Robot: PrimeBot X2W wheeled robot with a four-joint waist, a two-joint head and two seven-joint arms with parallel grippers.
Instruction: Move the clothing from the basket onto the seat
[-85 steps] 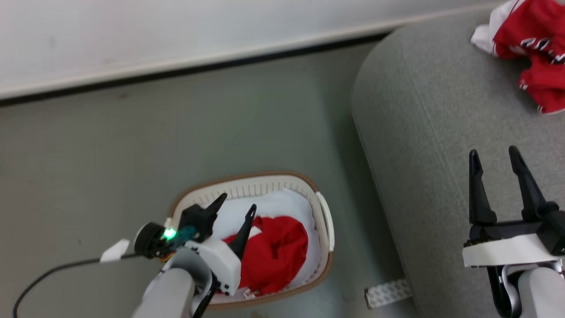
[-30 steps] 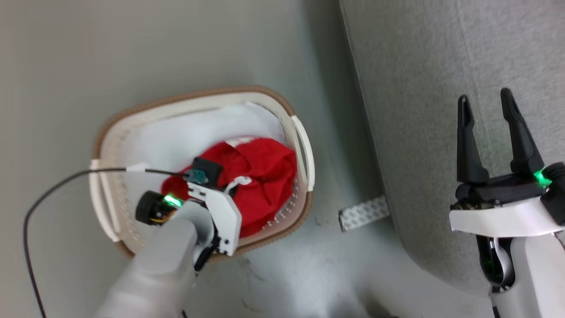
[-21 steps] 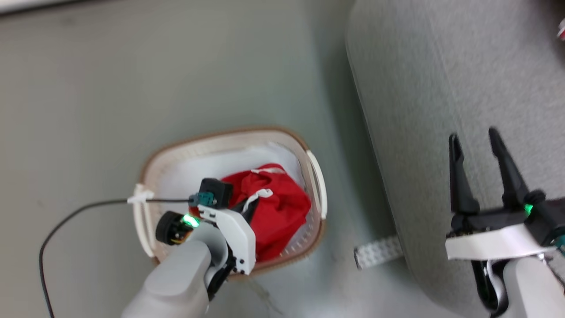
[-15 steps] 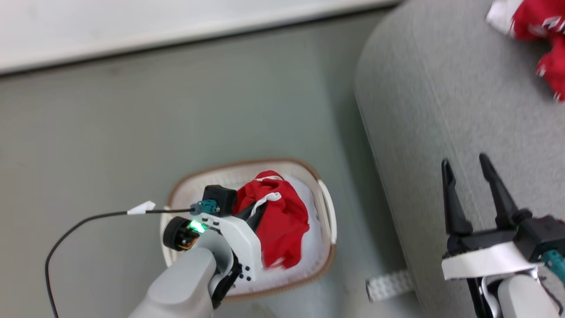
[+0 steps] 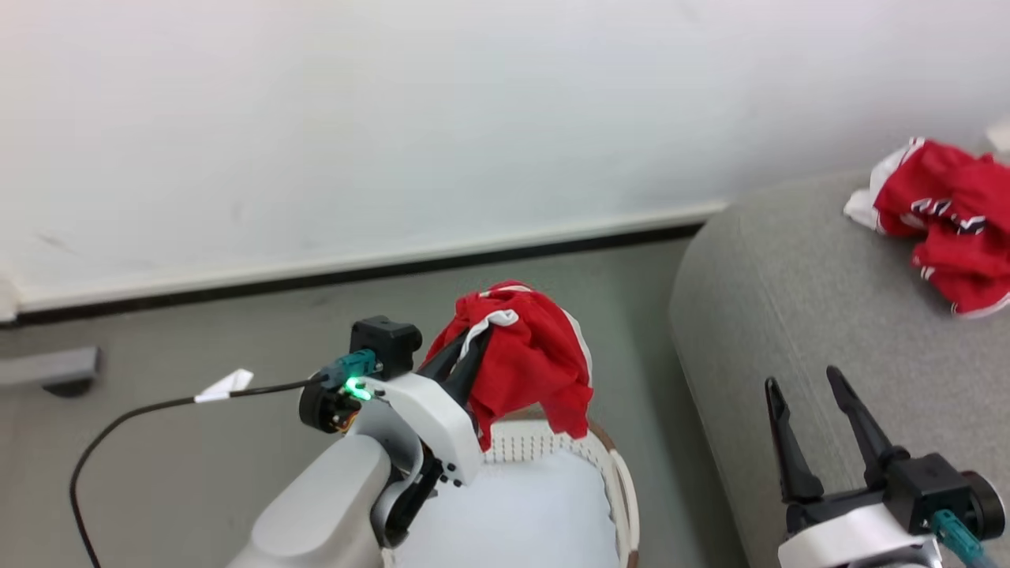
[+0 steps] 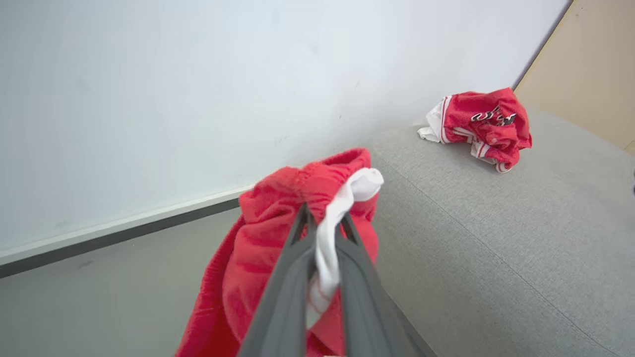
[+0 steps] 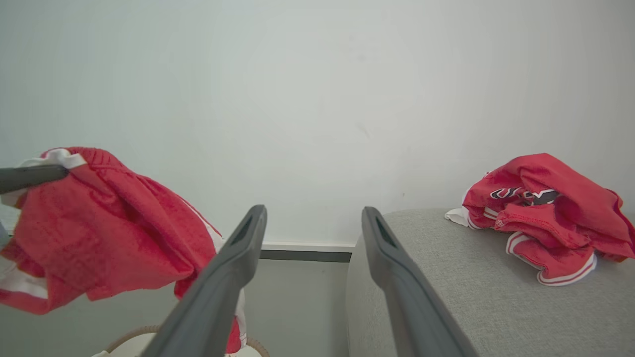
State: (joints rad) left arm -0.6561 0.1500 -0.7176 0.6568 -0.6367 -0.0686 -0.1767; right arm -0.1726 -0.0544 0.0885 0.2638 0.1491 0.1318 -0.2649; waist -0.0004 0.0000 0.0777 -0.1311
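My left gripper (image 5: 473,338) is shut on a red garment with white trim (image 5: 530,359), which hangs in the air above the far rim of the cream basket (image 5: 623,489). In the left wrist view the fingers (image 6: 290,277) pinch the white-edged waistband of that clothing (image 6: 258,248). A flat white pad (image 5: 521,513) lies in the basket. Another red garment with dark lettering (image 5: 943,221) lies crumpled on the grey seat (image 5: 789,300) at the far right. Over the seat's near edge my right gripper (image 5: 800,379) stands open with nothing between its fingers (image 7: 233,267).
A white wall with a dark baseboard (image 5: 394,264) runs behind the grey floor. A black cable with a white tag (image 5: 225,384) trails left from my left wrist. A grey object (image 5: 47,368) sits at the far left edge. A beige panel (image 6: 590,64) stands beyond the seat.
My left gripper has lifted the red garment out of the basket to above its rim. The head camera has tilted up toward the wall. My right gripper stays open.
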